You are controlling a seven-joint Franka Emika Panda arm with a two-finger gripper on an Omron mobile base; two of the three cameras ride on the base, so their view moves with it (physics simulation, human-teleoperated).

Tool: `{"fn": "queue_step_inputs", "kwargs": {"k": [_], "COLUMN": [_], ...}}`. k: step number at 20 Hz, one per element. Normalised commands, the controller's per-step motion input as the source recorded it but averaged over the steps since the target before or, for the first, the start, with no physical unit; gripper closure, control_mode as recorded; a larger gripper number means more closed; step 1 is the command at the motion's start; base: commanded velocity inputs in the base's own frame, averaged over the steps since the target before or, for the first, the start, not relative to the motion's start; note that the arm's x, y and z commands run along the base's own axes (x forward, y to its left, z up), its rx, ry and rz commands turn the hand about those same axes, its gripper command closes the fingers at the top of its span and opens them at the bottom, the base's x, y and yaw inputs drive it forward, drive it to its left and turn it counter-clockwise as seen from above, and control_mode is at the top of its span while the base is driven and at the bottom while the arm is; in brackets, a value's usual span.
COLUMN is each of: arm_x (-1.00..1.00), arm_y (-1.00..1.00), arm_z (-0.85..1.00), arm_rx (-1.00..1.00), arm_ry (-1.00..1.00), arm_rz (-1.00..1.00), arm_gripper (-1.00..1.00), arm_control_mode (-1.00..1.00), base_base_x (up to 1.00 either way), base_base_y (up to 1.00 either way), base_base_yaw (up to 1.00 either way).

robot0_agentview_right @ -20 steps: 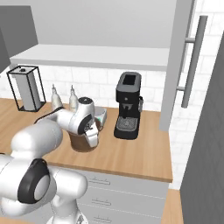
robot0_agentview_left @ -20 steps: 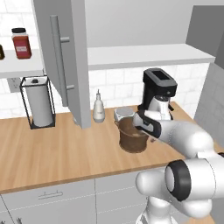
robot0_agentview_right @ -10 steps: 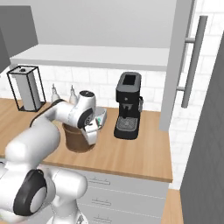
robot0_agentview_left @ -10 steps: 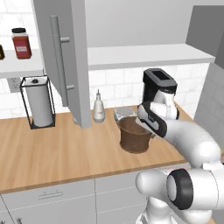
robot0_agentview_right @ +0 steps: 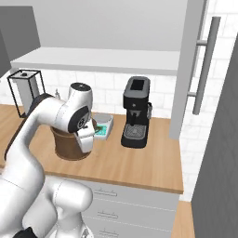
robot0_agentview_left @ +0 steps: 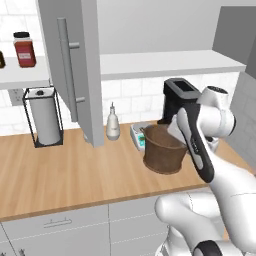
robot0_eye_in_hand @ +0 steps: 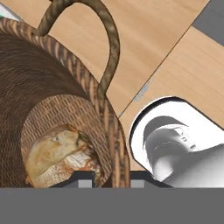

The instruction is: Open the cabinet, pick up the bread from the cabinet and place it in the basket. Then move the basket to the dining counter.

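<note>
The dark woven basket (robot0_agentview_left: 161, 153) (robot0_agentview_right: 68, 145) is held up just above the wooden counter in front of the coffee machine. Down inside it lies the bread (robot0_eye_in_hand: 60, 155), a golden-brown roll on the basket (robot0_eye_in_hand: 48, 74) bottom. My gripper (robot0_eye_in_hand: 112, 182) is shut on the basket's wall at the rim, one finger inside and one outside, just below a looped side handle. In the base views the hand (robot0_agentview_right: 87, 137) sits at the basket's right rim. The cabinet door (robot0_agentview_left: 75, 65) hangs open at the left. The dining counter is out of view.
A black coffee machine (robot0_agentview_right: 135, 111) stands right behind the basket, with a small white scale (robot0_agentview_right: 103, 125) beside it. A soap bottle (robot0_agentview_left: 112, 125) and a paper towel stand (robot0_agentview_left: 44, 117) sit further left. A black-lidded jar (robot0_agentview_left: 24, 49) is on the shelf.
The jaws have closed on the basket's rim. The arm's elbow has swung up and over, while the basket has moved with the hand, up and toward me.
</note>
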Motion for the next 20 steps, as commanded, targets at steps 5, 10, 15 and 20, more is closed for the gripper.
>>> {"fn": "queue_step_inputs", "kwargs": {"k": [5, 10, 15, 20], "arm_x": [-0.85, -0.33, 0.0, 0.0], "arm_y": [0.0, -0.04, 0.0, 0.0], "arm_z": [0.81, 0.32, 0.0, 0.0], "arm_rx": [0.0, 0.0, 0.0, 0.0], "arm_ry": [0.0, 0.0, 0.0, 0.0], "arm_rz": [-0.03, -0.01, 0.0, 0.0], "arm_gripper": [1.0, 1.0, 1.0, 1.0], "arm_control_mode": [-1.0, -1.0, -1.0, -1.0], "base_base_x": [0.0, 0.0, 0.0, 0.0], "base_base_y": [0.0, 0.0, 0.0, 0.0], "base_base_yaw": [0.0, 0.0, 0.0, 0.0]}}
